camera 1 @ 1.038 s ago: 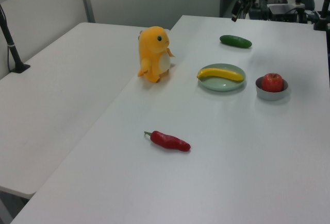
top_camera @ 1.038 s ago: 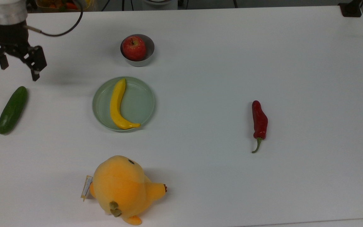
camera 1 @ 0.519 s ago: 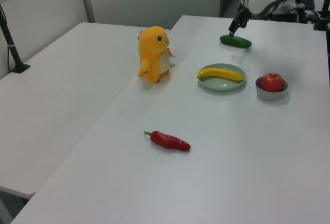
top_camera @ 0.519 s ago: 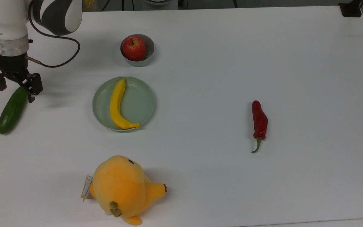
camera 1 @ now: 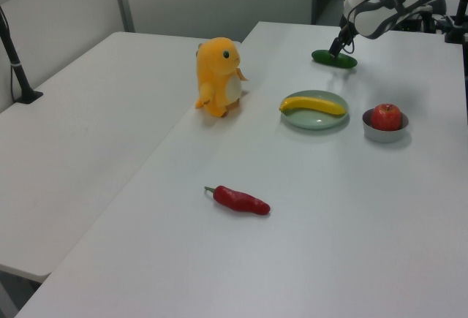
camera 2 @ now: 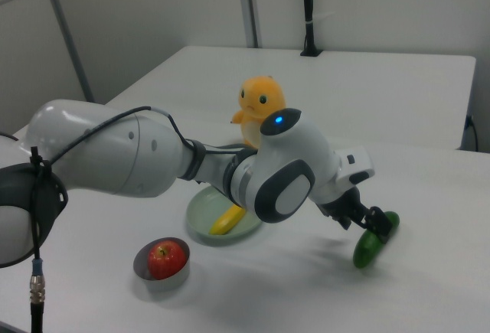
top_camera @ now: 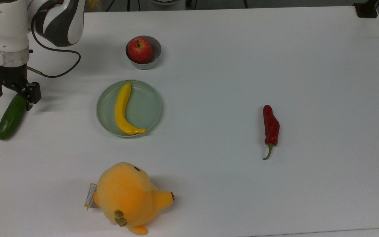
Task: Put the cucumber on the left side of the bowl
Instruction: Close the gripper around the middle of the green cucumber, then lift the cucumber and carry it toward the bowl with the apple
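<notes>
the cucumber point(top_camera: 12, 117) lies flat on the white counter point(top_camera: 229, 65) near the top view's left edge, its long axis slanting from upper right to lower left; in the left view it point(camera 1: 333, 59) sits at the far end, beyond the plate. your gripper point(top_camera: 11, 94) is down over the cucumber's upper end, fingers point(top_camera: 31, 95) spread wide and standing on either side of that end, not pressed against it as far as the top view shows; in the right view the gripper point(camera 2: 371, 224) overlaps the cucumber point(camera 2: 370, 246) at its upper part. the bowl point(top_camera: 143, 52), grey with upright sides, stands well apart toward the top view's upper middle and holds a red apple point(top_camera: 139, 50). just below it in the top view is a pale green plate point(top_camera: 129, 108) carrying a banana point(top_camera: 122, 110). a red chili pepper point(top_camera: 270, 127) lies alone far to the top view's right, and an orange plush toy point(top_camera: 128, 197) sits near the top view's lower edge, below the plate
</notes>
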